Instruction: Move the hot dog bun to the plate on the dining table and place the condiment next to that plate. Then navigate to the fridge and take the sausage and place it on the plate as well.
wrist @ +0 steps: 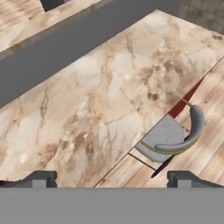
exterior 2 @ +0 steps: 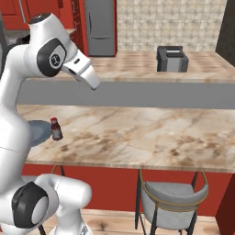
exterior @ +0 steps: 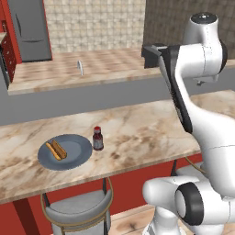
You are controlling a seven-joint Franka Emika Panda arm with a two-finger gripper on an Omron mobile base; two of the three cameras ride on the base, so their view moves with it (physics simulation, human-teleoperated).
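The bun (exterior: 56, 149) lies on the plate (exterior: 79, 155), toward the plate's left half, with its length running from far left to near right. The plate sits on the worktop (exterior: 137, 133), near its front edge and toward the left end as the left base view shows it. The condiment (exterior: 97, 138) stands upright on the worktop just beside the plate's right rim; whether it touches the rim cannot be told. In the right base view the condiment (exterior 2: 56, 129) shows at the left, with a slice of the plate (exterior 2: 40, 131) behind the arm.

The hand (wrist: 111, 177) is released, its two fingertips (wrist: 41, 178) set wide apart with nothing between them. The hand view looks down on a bare stretch of the worktop (wrist: 96, 100) and on a stool (wrist: 173, 138) tucked at the worktop's edge over the wooden floor (wrist: 205, 157). The arm is raised above the worktop, well to the right of the plate and the condiment.

One more stool shows under the worktop's near edge, below the plate in the left base view; the stool of the hand view shows toward the right in the right base view. Beyond a grey gap runs a far counter (exterior: 92, 69) with a small pale thing on it, too small to tell what. A dark boxy appliance (exterior 2: 172, 58) stands on that counter at the right. The fridge (exterior: 30, 30) stands shut at the far left, beside red cabinets (exterior: 8, 50); the right base view shows it (exterior 2: 100, 27) at the far end too. The sausage cannot be seen.
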